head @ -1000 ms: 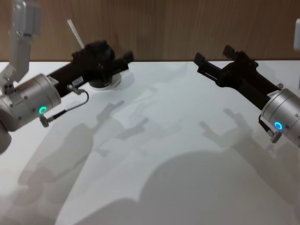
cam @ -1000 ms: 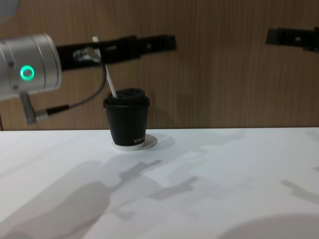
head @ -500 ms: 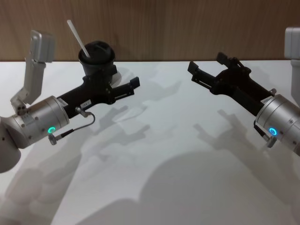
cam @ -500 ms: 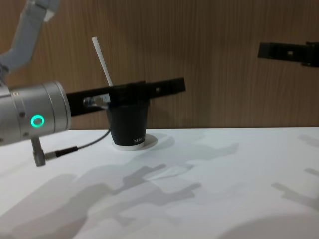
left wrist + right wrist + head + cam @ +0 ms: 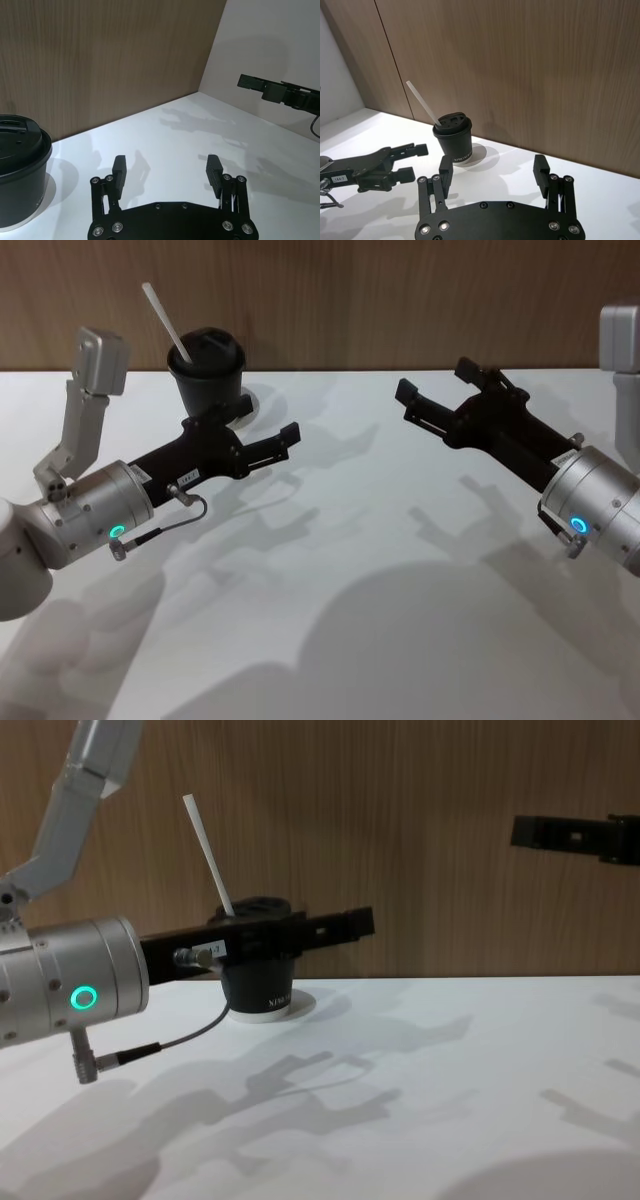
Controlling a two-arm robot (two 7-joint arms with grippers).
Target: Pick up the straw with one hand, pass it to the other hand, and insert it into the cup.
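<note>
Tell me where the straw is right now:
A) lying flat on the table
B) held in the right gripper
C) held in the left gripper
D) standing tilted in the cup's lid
D: the straw sticks up at a slant out of the lid of the cup, while the left gripper and the right gripper are both open and empty.

Bright overhead light, and soft, doubled arm shadows spill across the white table (image 5: 330, 570); everything sharp, no glare.
</note>
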